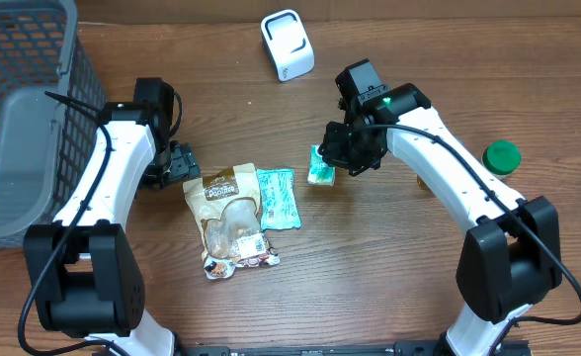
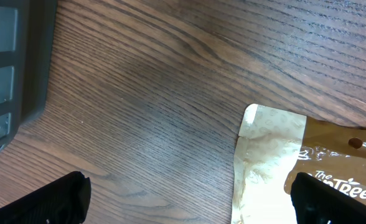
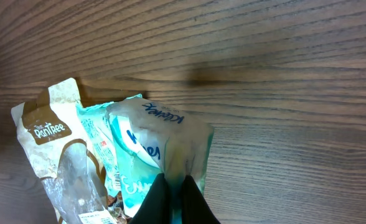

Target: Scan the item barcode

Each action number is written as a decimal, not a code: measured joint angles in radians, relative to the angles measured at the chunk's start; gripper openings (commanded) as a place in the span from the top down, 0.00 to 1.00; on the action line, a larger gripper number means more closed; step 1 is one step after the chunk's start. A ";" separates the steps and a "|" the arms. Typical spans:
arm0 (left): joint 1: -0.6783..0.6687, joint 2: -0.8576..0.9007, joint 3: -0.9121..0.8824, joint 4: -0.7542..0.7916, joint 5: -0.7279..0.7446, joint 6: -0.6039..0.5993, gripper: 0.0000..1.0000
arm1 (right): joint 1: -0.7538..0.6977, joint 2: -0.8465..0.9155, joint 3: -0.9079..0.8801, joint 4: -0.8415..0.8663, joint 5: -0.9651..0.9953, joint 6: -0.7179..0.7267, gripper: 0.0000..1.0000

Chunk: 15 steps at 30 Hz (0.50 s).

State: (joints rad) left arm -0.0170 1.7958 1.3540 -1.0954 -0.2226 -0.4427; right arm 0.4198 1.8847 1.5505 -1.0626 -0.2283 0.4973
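Right gripper [image 3: 177,198]: you have it clenched on the tissue pack [image 3: 161,146] (just beside the teal sachet [image 1: 277,198]).
Left gripper [image 1: 182,164]: released, by the brown pouch [image 1: 229,213].
Scanner [image 1: 287,44]: well apart from the pack.

The brown pouch [image 3: 49,140] on the left reads "PanTree"; the left wrist view shows "The …Tree" on it. The blue lettering on the pack [image 3: 164,140] is upside down and unclear.

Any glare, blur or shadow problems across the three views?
Overhead: sharp, evenly lit, soft shadows only. Left wrist: table grain goes soft mid-frame; small glints on the brown pouch. Right wrist: sheen on the tissue pack pinched by the right gripper, print legible; one dark shadow patch on the wood above it.
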 measured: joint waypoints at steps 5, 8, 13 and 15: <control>0.000 0.000 0.000 0.000 0.000 0.000 0.00 | 0.000 0.000 0.000 0.000 0.000 0.000 0.96; 0.000 0.000 0.000 0.000 0.000 0.000 0.01 | 0.000 0.000 0.000 0.000 0.000 0.000 0.96; 0.000 0.000 0.000 0.000 0.000 0.000 0.01 | 0.000 0.000 0.000 0.002 0.000 -0.001 0.96; 0.000 0.000 0.000 0.000 0.000 0.000 0.01 | 0.000 0.000 0.000 0.017 0.000 -0.008 0.96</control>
State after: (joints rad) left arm -0.0170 1.7958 1.3540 -1.0954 -0.2226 -0.4427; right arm 0.4194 1.8847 1.5505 -1.0454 -0.2287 0.4892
